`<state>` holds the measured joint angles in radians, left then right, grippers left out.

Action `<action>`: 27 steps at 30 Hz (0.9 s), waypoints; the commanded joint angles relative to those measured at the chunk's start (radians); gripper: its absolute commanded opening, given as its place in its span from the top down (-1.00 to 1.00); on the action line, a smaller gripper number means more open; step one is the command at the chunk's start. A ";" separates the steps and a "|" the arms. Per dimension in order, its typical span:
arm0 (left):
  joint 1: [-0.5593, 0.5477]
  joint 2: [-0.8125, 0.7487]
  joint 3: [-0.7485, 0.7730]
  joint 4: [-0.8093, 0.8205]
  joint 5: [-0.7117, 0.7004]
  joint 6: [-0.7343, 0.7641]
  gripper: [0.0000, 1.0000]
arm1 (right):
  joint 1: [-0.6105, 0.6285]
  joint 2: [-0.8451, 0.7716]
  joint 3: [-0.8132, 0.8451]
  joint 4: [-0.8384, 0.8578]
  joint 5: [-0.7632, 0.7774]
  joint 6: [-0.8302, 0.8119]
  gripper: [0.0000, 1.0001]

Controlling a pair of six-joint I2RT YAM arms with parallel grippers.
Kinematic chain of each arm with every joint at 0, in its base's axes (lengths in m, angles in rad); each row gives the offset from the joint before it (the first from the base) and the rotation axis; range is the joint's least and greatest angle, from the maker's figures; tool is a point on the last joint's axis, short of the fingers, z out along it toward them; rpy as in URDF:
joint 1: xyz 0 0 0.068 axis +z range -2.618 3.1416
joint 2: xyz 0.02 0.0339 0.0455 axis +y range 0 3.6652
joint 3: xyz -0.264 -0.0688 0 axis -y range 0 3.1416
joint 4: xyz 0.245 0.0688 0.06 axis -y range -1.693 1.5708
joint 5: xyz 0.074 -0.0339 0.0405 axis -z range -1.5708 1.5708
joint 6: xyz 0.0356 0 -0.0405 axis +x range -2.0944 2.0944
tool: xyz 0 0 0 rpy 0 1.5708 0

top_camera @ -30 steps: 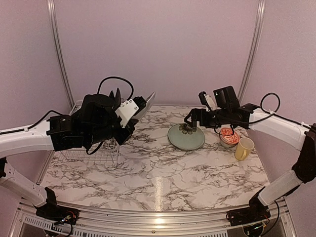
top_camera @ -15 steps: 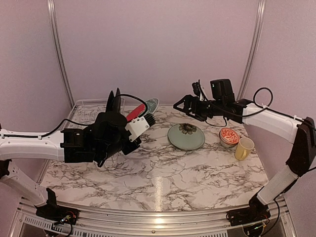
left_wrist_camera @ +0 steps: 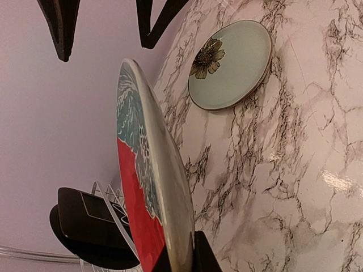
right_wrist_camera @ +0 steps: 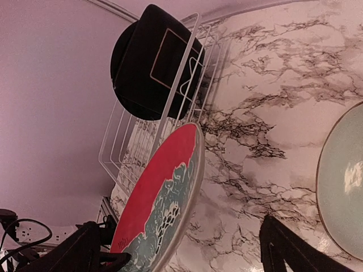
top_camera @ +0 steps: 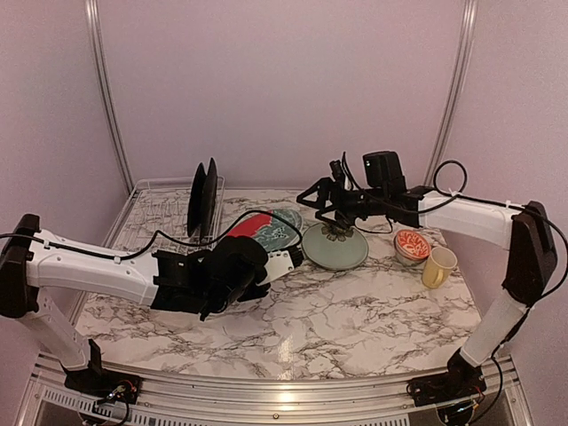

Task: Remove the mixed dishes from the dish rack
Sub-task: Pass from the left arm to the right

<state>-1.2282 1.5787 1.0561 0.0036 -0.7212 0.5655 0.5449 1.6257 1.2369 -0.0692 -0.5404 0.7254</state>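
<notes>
My left gripper (top_camera: 293, 257) is shut on the rim of the red plate with teal leaves (top_camera: 266, 231) and holds it tilted above the table, right of the dish rack (top_camera: 146, 202). In the left wrist view the fingers (left_wrist_camera: 201, 255) pinch the plate (left_wrist_camera: 136, 187) edge-on. My right gripper (top_camera: 315, 200) is open and empty, just right of and above that plate (right_wrist_camera: 164, 192). Two black plates (top_camera: 202, 197) stand upright in the rack (right_wrist_camera: 170, 116). The pale green plate (top_camera: 335, 246), the red-and-white bowl (top_camera: 412, 244) and the yellow mug (top_camera: 437, 266) rest on the table at the right.
The marble table (top_camera: 293, 328) has metal rails at its edges. A pink back wall (top_camera: 284, 89) stands close behind the rack. The right arm (top_camera: 461, 213) stretches above the bowl and the mug.
My left arm has carried the red plate out of the rack, rightward and lower over the table. My right gripper has swung left toward the plate.
</notes>
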 commanded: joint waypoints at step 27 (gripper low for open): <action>-0.100 0.117 -0.004 0.283 -0.255 0.215 0.74 | 0.108 0.135 -0.108 0.148 -0.057 0.117 1.00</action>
<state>-1.3315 1.7325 1.0283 0.1524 -0.8967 0.7422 0.6437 1.7763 1.1519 0.0250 -0.6010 0.9249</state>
